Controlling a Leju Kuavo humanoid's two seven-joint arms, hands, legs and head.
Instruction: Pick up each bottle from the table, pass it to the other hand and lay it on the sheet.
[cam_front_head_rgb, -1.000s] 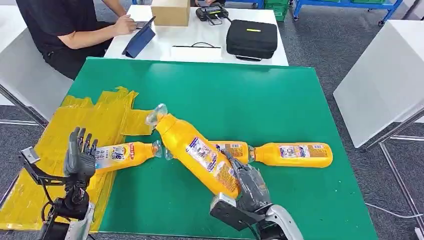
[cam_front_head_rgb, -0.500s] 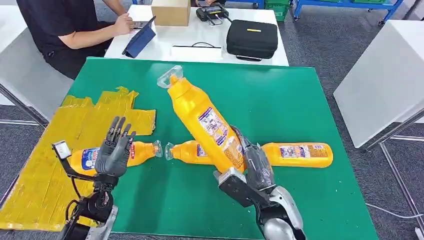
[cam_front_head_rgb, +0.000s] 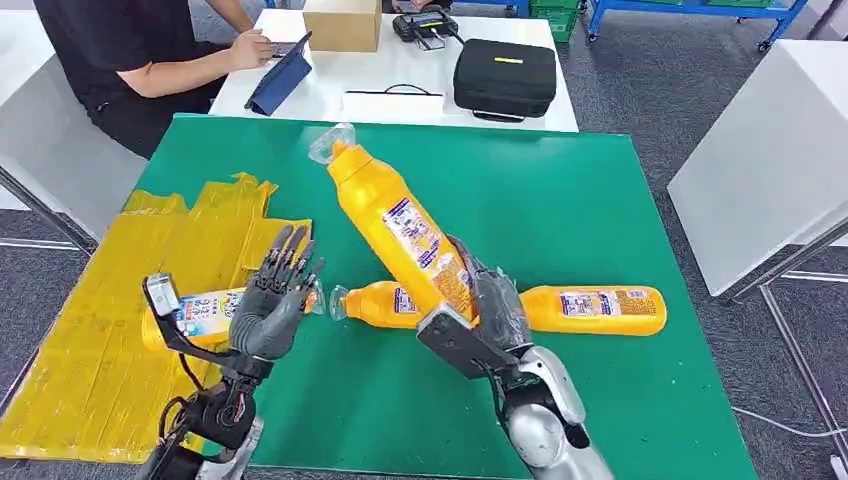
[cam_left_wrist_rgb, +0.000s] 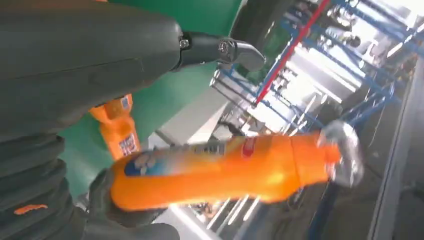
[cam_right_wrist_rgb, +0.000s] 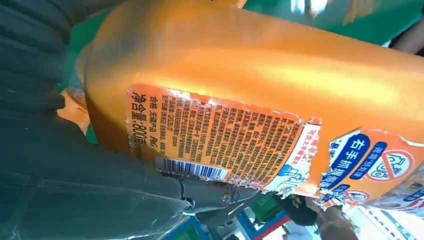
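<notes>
Fingers of your right hand (cam_front_head_rgb: 492, 305) are wrapped around the base of the raised bottle (cam_front_head_rgb: 396, 222), which tilts up and away over the middle of the green table (cam_front_head_rgb: 600, 200), its clear cap toward the far edge. Your left hand (cam_front_head_rgb: 272, 300) is lifted with its fingers spread and nothing in them, palm turned toward that bottle, a gap between the two. Count four bottles: the one you hold, two lying end to end on the green behind your right hand, namely the middle bottle (cam_front_head_rgb: 375, 303) and the right-hand bottle (cam_front_head_rgb: 595, 309), and the fourth bottle (cam_front_head_rgb: 190, 315) lying on the yellow sheet (cam_front_head_rgb: 120, 330) behind your left hand. From the left wrist the lifted bottle looks blurred, so its exact nearness to your left palm is hard to judge. You have open green to the far right and along the near edge; the sheet covers the table's left side and hangs past its near left corner. Beyond the far edge stands a white table (cam_front_head_rgb: 400, 95) with a black case (cam_front_head_rgb: 505, 75) and a cardboard box (cam_front_head_rgb: 342, 22), where a person (cam_front_head_rgb: 130, 70) sits.
</notes>
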